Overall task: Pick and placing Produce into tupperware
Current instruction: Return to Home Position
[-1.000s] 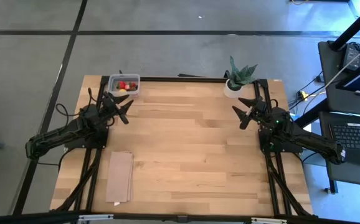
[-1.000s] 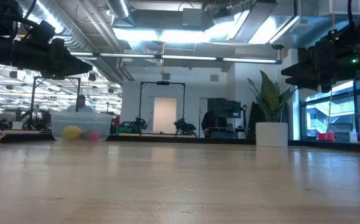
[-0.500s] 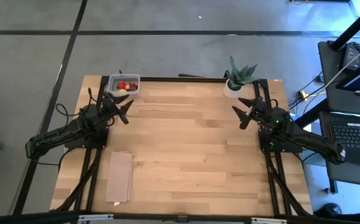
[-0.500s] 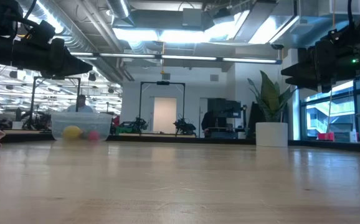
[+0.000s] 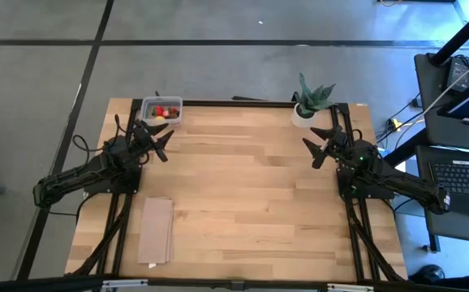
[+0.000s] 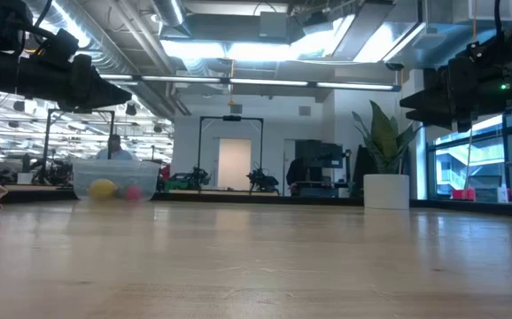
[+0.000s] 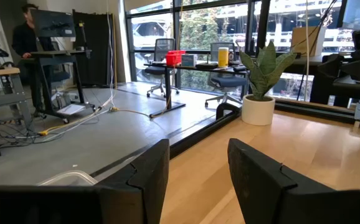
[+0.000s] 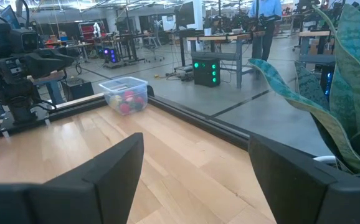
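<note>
Grippers up, fruit boxed.
You are watching left gripper [image 5: 160, 139] and right gripper [image 5: 320, 147] hovering, fingers apart; tiny red and yellow fruit pieces [image 5: 165, 111] are sitting in the clear rectangular plastic container [image 5: 147, 104].

Premises: an open-plan robotics lab or workshop. The concrete floor [image 5: 218, 81] is marked with dark tape lines [image 5: 218, 42]. Overhead are exposed ducts [image 6: 123, 53] and strip lights [image 6: 238, 44]. A wooden tabletop [image 5: 243, 195] on a black frame carries two dark robot arms [image 5: 80, 174]. Around it stand workbenches [image 8: 230, 40] with lit electronics, wheeled office chairs [image 7: 161, 50], a laptop [image 5: 462, 177] and tall windows [image 7: 217, 18]. A person [image 7: 24, 34] stands at a raised desk with a monitor [image 7: 52, 22].
</note>
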